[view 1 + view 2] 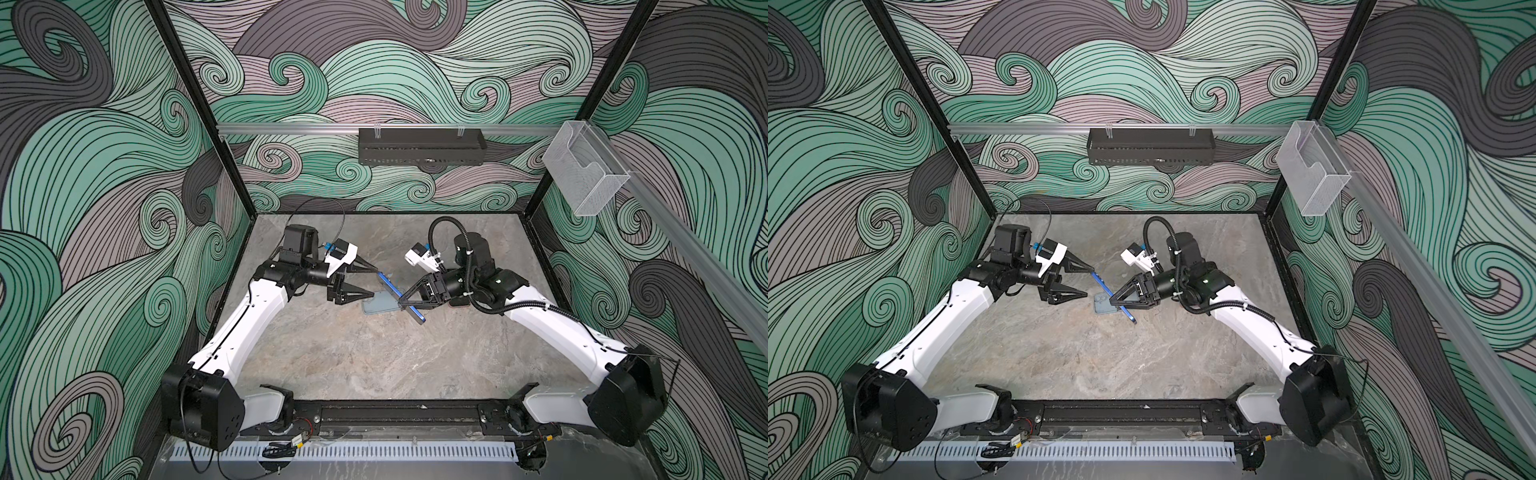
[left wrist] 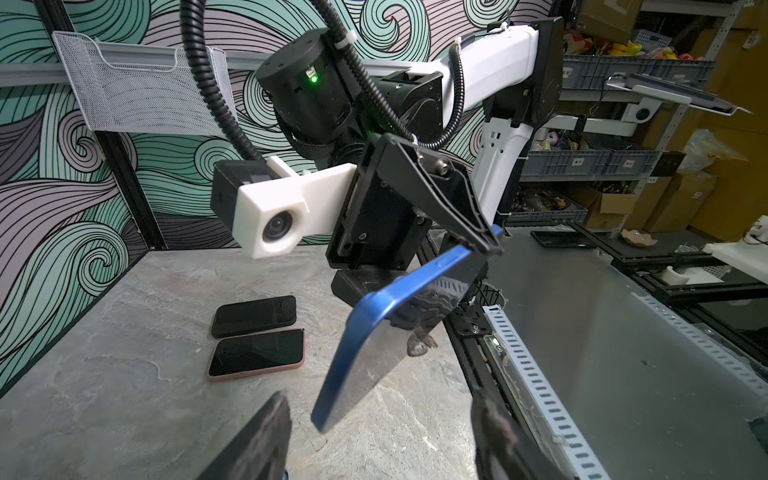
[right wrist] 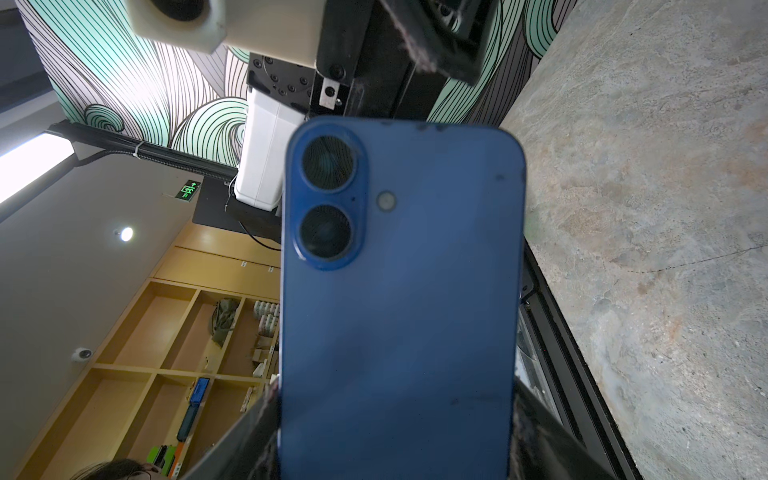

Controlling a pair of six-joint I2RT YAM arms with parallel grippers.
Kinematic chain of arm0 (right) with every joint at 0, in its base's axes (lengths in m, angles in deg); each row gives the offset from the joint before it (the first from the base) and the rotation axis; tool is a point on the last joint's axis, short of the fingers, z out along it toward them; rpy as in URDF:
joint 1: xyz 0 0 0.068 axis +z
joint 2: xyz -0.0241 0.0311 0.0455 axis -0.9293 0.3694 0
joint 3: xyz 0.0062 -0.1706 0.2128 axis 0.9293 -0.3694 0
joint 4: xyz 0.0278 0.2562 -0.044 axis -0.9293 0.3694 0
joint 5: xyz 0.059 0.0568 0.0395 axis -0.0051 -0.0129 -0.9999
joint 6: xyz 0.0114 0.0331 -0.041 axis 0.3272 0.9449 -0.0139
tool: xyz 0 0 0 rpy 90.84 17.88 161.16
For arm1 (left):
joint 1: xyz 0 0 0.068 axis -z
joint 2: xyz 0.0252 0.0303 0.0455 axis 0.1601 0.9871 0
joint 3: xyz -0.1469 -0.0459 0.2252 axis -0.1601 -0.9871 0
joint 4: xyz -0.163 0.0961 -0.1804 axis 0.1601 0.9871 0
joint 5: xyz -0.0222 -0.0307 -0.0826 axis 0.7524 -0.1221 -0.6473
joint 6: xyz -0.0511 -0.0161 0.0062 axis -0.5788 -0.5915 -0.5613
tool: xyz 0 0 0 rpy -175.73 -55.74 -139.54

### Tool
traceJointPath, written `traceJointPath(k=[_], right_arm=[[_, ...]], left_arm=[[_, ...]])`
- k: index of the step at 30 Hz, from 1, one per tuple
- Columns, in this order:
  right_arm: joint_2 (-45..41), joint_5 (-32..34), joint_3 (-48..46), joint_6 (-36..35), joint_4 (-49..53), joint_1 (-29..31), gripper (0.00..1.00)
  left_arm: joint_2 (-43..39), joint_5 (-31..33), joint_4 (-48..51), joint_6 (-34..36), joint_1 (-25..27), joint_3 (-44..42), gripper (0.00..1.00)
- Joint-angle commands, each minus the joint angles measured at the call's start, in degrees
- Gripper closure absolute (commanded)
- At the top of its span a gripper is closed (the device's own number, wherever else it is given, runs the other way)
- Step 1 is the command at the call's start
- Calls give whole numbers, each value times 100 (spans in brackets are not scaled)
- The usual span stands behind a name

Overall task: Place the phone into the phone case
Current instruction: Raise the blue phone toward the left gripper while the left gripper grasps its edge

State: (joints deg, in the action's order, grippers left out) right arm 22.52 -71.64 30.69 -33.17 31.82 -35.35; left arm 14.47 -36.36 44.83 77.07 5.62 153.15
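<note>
The right gripper (image 1: pixel 404 302) clamps a blue phone (image 1: pixel 388 285) by its long edges, tilted above the case (image 1: pixel 376 306). The left gripper (image 1: pixel 375 281) gapes wide at the phone's far end, with open table (image 1: pixel 353 357) in front.

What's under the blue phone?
A see-through phone case lies flat on the table below the blue phone. The phone and the right gripper holding it hide part of the case.

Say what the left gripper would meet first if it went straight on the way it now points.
Most likely the blue phone, held by the right gripper; its free end sits just ahead of the open left gripper, depth uncertain.
</note>
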Motion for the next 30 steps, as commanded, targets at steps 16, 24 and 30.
traceJointPath(k=[16, 24, 30], right_arm=[[-62, -483, 46, 353, -607, 148, 69], [-108, -227, 115, 101, -371, -167, 47], [-698, 1404, 470, -1704, 1683, -835, 18]], left_arm=[[128, -639, 565, 839, 460, 356, 100], [134, -816, 702, 983, 460, 328, 100], [80, -592, 714, 726, 460, 253, 100]])
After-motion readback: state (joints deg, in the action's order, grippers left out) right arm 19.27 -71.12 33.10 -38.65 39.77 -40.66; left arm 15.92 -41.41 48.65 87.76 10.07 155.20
